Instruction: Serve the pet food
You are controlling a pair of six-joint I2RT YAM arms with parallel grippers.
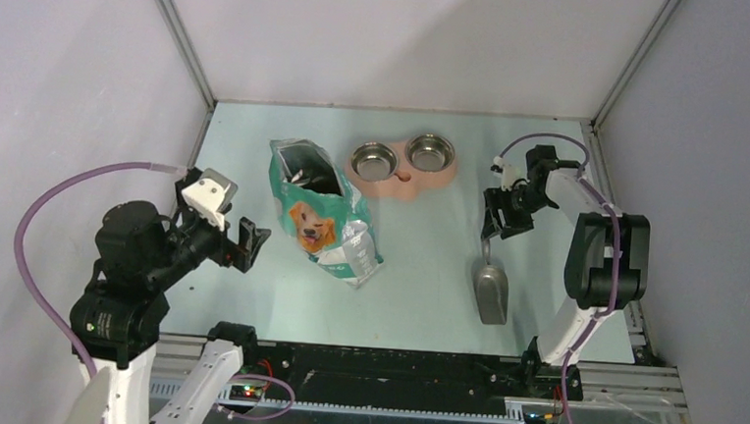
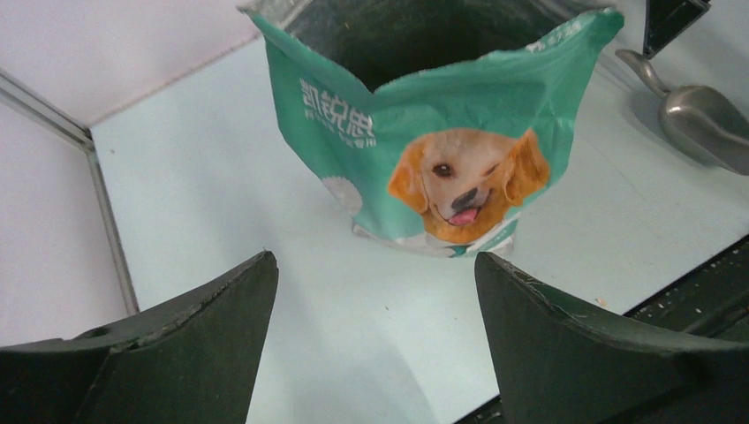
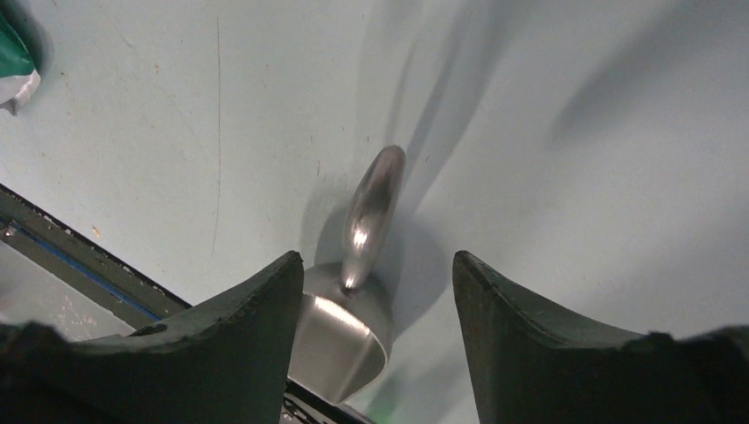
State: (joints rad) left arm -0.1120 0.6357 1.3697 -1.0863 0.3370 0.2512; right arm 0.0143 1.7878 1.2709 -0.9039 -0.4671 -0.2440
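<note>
Pickup of the scoop (image 1: 491, 290) is my step: right end effector (image 3: 375, 265) wide over its handle, left end effector (image 2: 375, 265) wide toward the bag (image 1: 322, 209); next I lower and close.

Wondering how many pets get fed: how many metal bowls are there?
2, side by side in the pink feeder: left bowl nearer the bag, right bowl beyond it. None seems hidden.

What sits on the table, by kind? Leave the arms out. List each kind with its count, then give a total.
Teal food bag: 1
Metal scoop: 1
Pink feeder stand: 1
Steel bowls: 2
Total: 5
</note>
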